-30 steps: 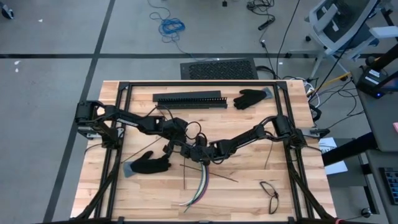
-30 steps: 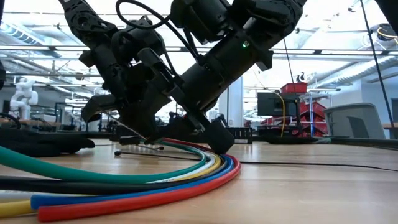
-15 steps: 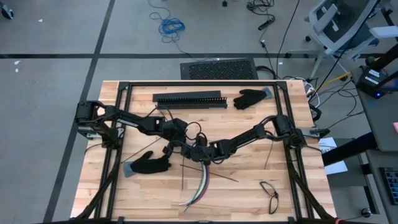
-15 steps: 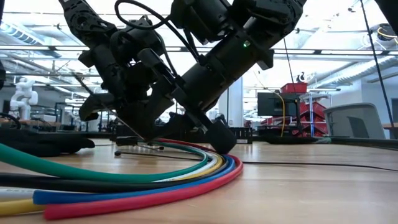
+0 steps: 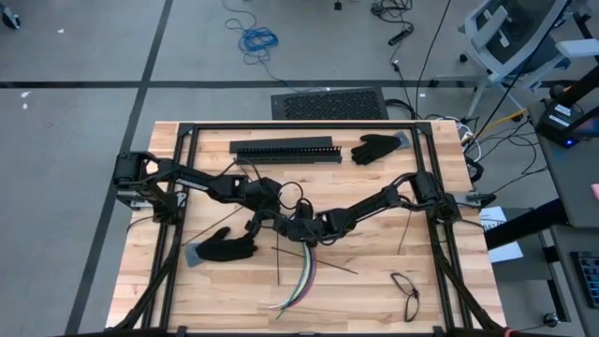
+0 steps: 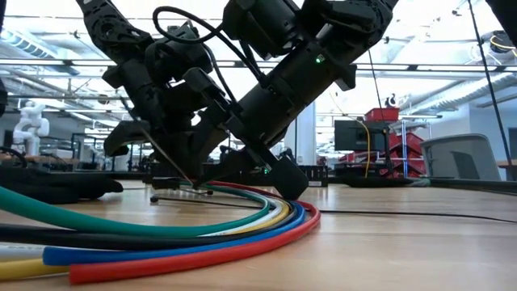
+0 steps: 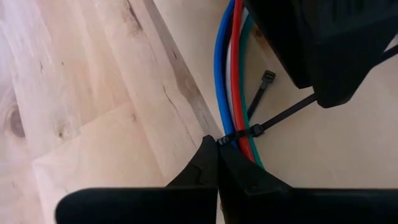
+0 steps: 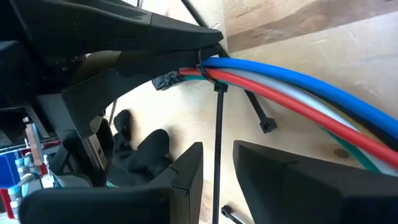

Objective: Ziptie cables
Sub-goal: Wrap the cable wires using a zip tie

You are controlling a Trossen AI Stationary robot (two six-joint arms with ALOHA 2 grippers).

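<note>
Two dark robot arms meet over the middle of a pale wooden table point(image 5: 374, 271), where a bundle of cables point(image 5: 304, 276) fans out toward the table's front edge. Seen from table height, the cables point(image 6: 186, 234) lie flat on the wood in a shared curve: green, black, yellow, white, blue and red side by side.

The left gripper point(image 7: 217, 152) has its jaws pressed together at the bundle, pinching one end of a thin black zip tie point(image 7: 261, 127) that is looped around the blue, red, white and green cables point(image 7: 233, 74). The strap's loose tail runs off toward the bulky dark body of the other arm.

The right gripper point(image 8: 217, 155) sits just beside the same spot, its jaws narrowly parted with the zip tie's point(image 8: 219, 124) straight tail running down between them; whether the fingers point(image 8: 186, 168) actually touch the strap cannot be told. A second, loose zip tie point(image 8: 261, 118) lies on the wood under the bundle.

From above, the left gripper point(image 5: 267, 223) and the right gripper point(image 5: 301, 232) are close together at the bundle's upper end. A black glove point(image 5: 225, 247) lies near the left arm, another glove point(image 5: 376, 148) near the far edge beside a long black slotted bar point(image 5: 285, 148), and a pair of eyeglasses point(image 5: 407, 285) rests toward the front right corner.
</note>
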